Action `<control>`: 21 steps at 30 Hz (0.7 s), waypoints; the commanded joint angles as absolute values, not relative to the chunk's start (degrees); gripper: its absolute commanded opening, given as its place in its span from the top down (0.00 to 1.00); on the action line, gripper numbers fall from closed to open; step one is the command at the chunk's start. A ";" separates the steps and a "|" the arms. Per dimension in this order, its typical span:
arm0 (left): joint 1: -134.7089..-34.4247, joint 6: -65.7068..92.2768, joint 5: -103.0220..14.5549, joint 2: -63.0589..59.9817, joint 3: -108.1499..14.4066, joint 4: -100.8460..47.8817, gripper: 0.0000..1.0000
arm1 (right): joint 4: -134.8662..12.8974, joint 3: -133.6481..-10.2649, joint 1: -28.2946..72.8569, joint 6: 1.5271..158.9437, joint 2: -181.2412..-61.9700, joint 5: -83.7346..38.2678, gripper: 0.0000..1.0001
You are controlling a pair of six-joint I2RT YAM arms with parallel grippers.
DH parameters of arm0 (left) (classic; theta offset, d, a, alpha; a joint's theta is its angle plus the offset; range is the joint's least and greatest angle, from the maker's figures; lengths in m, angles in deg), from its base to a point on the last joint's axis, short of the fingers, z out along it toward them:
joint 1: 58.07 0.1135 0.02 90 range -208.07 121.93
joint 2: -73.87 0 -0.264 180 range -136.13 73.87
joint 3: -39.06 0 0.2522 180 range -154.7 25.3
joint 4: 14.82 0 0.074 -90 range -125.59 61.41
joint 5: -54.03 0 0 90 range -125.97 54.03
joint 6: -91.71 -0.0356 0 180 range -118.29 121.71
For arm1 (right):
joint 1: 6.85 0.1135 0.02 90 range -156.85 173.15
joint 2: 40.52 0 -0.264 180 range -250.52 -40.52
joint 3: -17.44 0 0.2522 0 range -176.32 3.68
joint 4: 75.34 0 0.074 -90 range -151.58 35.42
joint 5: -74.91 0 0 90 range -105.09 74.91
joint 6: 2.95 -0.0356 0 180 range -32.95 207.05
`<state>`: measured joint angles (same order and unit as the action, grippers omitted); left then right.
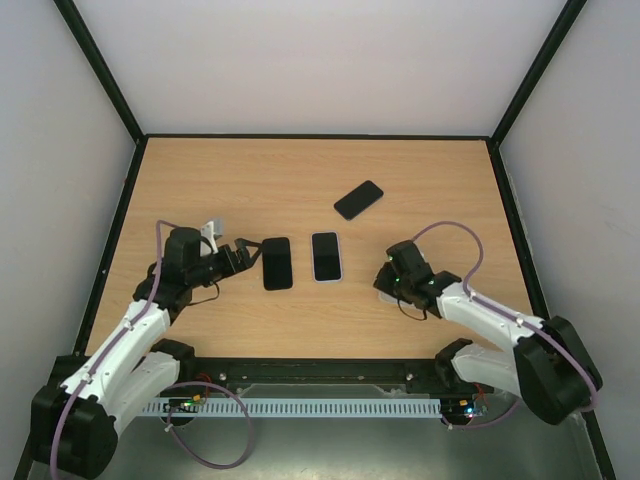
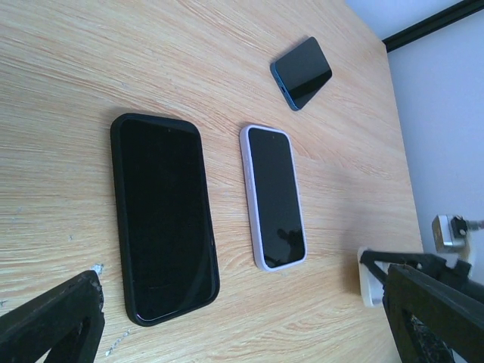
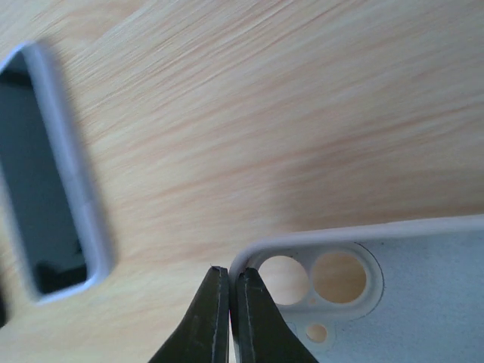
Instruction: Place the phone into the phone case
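Wood-grain table (image 1: 440, 180) carried three phones, all face up. A black phone (image 1: 277, 263) lay near the middle, long axis running from 12 to 6 o'clock. Just beside it at its 3 o'clock, parallel and not touching, sat a phone in a pale case (image 1: 326, 256). A dark phone with a blue edge (image 1: 358, 199) lay apart from both, at 1 o'clock from the pale-cased one and turned at a slant.

At 9 o'clock of the black phone hung the left gripper (image 1: 248, 258), close to the phone's long side, its jaws spread wide with nothing between them; its wrist view showed one dark finger at each lower corner and the black phone lying ahead on the table.

An empty, whitish phone case (image 3: 408, 302) was at 4 o'clock from the pale-cased phone, inner side up, camera cut-outs showing the table through them. The right gripper (image 3: 229, 274) was carrying it along with its jaws closed together, the tips right at the case's rounded corner by the cut-outs. The thin rim was pinched between them.
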<state>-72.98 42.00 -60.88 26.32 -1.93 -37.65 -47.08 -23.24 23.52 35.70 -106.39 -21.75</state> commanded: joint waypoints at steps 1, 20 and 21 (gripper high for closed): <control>-72.73 42.63 -59.47 27.19 -1.21 -38.68 0.01 | -54.48 -21.37 31.90 20.42 -102.43 -27.81 0.98; -72.68 43.01 -57.47 30.30 -0.73 -41.81 0.01 | -82.50 -20.72 50.99 -5.43 -122.25 -17.39 0.98; -72.73 42.89 -57.26 30.46 -0.79 -42.01 0.01 | -84.83 -20.55 51.04 -6.07 -123.52 -17.15 0.98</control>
